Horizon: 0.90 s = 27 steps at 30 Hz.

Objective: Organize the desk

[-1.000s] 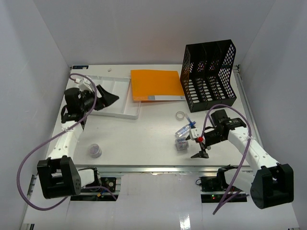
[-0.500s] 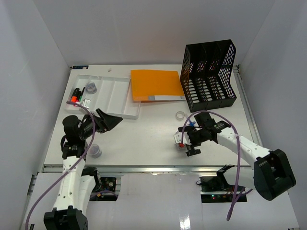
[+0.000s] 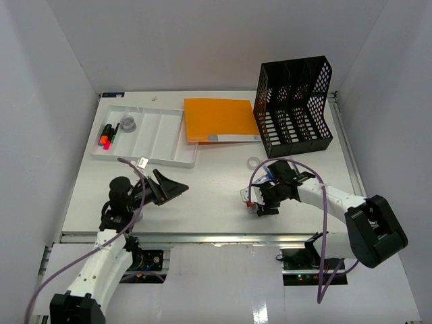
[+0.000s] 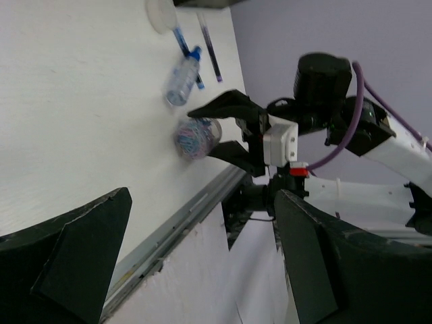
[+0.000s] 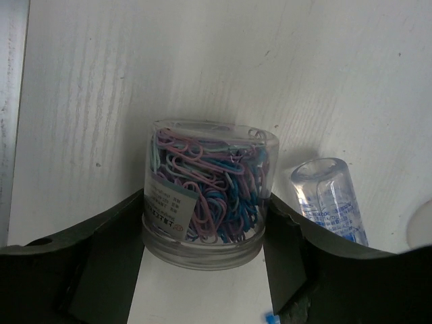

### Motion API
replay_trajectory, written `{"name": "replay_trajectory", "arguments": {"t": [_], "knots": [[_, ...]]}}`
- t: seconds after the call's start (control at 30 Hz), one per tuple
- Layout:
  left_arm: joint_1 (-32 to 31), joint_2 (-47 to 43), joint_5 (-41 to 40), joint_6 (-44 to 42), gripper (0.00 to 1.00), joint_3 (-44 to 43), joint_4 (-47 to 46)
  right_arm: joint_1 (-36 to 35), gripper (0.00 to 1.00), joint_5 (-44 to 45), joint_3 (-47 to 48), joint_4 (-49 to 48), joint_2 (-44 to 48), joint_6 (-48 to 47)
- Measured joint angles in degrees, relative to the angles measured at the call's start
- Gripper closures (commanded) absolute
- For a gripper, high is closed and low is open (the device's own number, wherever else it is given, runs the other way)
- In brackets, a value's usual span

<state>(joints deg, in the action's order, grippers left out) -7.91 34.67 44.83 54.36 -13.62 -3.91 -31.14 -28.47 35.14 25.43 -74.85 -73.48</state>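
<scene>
On the white desk (image 3: pixel 202 196), right of centre, stands a clear jar of coloured paper clips (image 5: pixel 206 189), also in the left wrist view as the jar (image 4: pixel 197 137). My right gripper (image 3: pixel 259 202) is low over it, and both fingers (image 5: pixel 108 256) press against the jar's sides, so the right gripper (image 5: pixel 206 202) is shut on the jar. A small clear bottle with a blue cap (image 5: pixel 327 196) lies just beside it. My left gripper (image 3: pixel 177 185) hangs open and empty above the desk's front left, pointing right.
At the back left is a white compartmented tray (image 3: pixel 158 135) holding highlighters (image 3: pixel 106 135) and a small jar (image 3: pixel 127 123). An orange folder (image 3: pixel 219 120) and a black file holder (image 3: pixel 293 104) sit at the back. A tape roll (image 3: pixel 254 162) and pens (image 4: pixel 210 47) lie near the bottle.
The left arm came away from the tray toward the front edge and swung right, still open. The right gripper moved down onto the paper clip jar and closed on it.
</scene>
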Motion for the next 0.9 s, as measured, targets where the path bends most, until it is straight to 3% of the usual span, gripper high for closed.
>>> {"name": "replay_trajectory", "arguments": {"t": [0.13,0.37,0.5,0.9], "knots": [[-11.7,5.2,-5.8,2.8,0.02,0.5,-6.0,-0.1,0.63,-0.3,0.0,-0.3,-0.1,0.3],[-26.7,19.8,-17.3,5.9,0.02,0.3,-17.9,-0.1,0.69,-3.5,0.0,1.4,3.4,4.3],[-34.2,32.1,-22.4,5.9,0.02,-4.6,-22.9,0.8,0.7,-8.8,1.8,3.0,5.7,9.1],[-43.9,56.0,-26.5,5.2,0.06,-23.1,-30.8,3.6,0.69,-18.2,5.2,3.2,7.1,15.3]]}}
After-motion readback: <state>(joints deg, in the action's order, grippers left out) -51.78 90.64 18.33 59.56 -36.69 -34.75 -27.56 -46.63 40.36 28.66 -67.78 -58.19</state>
